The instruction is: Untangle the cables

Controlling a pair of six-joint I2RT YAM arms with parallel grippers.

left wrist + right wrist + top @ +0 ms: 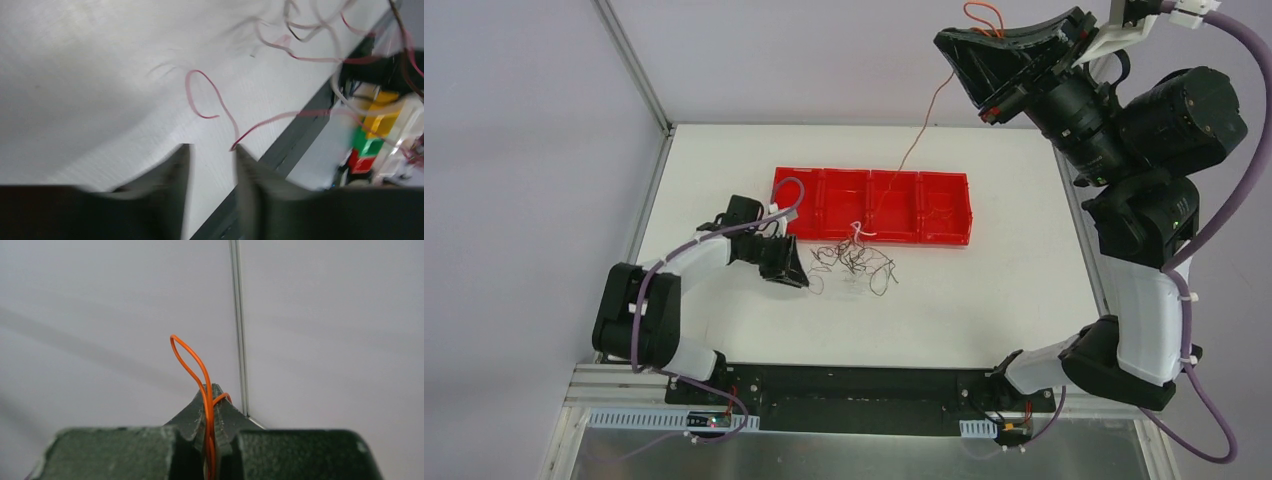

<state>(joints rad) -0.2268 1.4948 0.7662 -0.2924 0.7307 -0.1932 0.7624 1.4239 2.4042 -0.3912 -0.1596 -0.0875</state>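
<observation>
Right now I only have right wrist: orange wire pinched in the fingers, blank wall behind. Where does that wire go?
Observer: From the right gripper, high above the far right of the table, the orange wire slants down to the tangle.
Operator: Tangle where?
Observer: Hanging above the table, just in front of the near edge of the red tray.
Operator: Left arm?
Observer: The left gripper is low on the table, just left of the tangle, with a narrow gap between its fingers. A red wire bends sharply by one fingertip.

white table (984,300), pale lilac walls (524,150), aluminium corner post (634,65).
</observation>
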